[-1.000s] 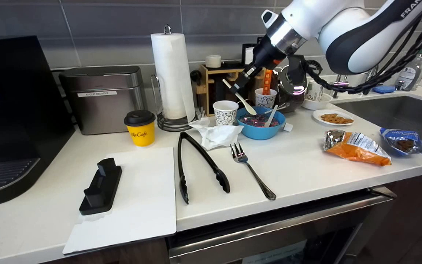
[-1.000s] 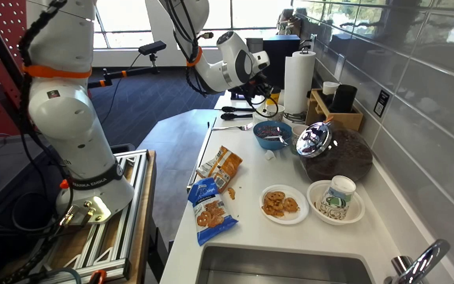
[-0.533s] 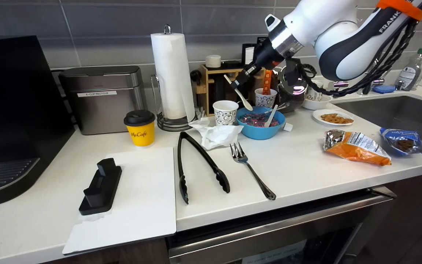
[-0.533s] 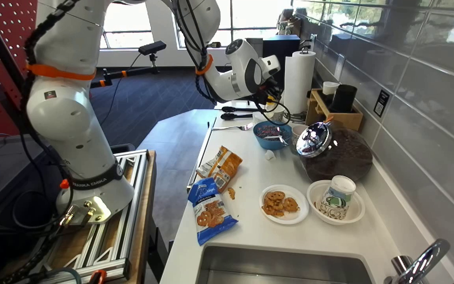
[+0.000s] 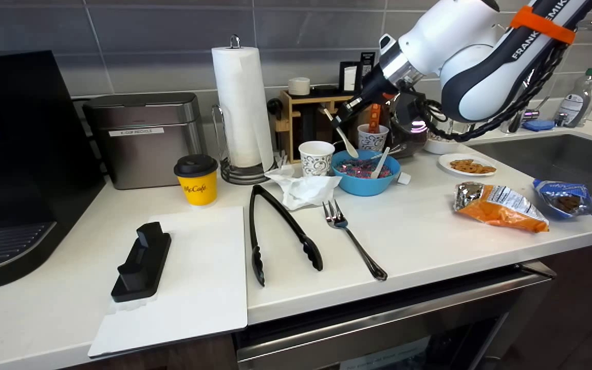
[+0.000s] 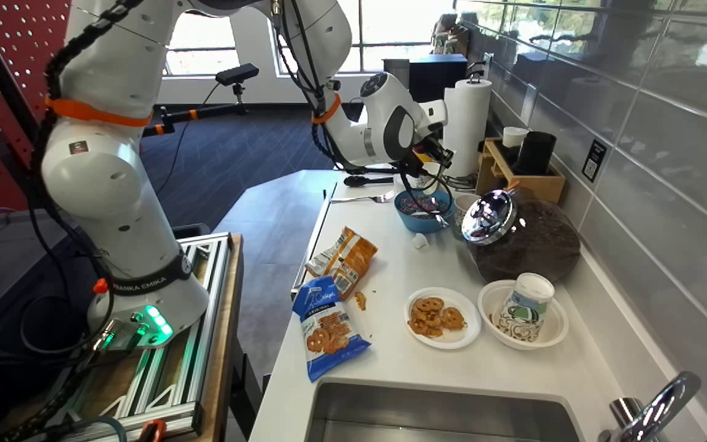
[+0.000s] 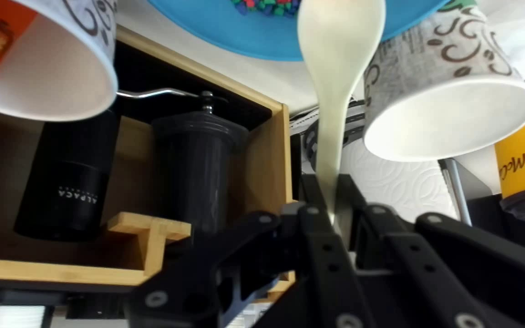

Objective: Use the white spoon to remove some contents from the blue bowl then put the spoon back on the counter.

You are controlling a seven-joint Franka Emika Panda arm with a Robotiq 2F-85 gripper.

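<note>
White counter [image 5: 422,221] bears the blue bowl [image 5: 362,187]; the gripper [image 7: 329,189] pinches the white spoon [image 7: 333,91], scoop near the bowl's rim, contact hard to judge. Dip gently, avoiding the pale utensil [image 5: 380,163] inside.

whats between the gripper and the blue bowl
The white spoon, held in the gripper. An exterior view shows it slanting down toward the blue bowl; in the wrist view its far end shows in front of the bowl.
</note>
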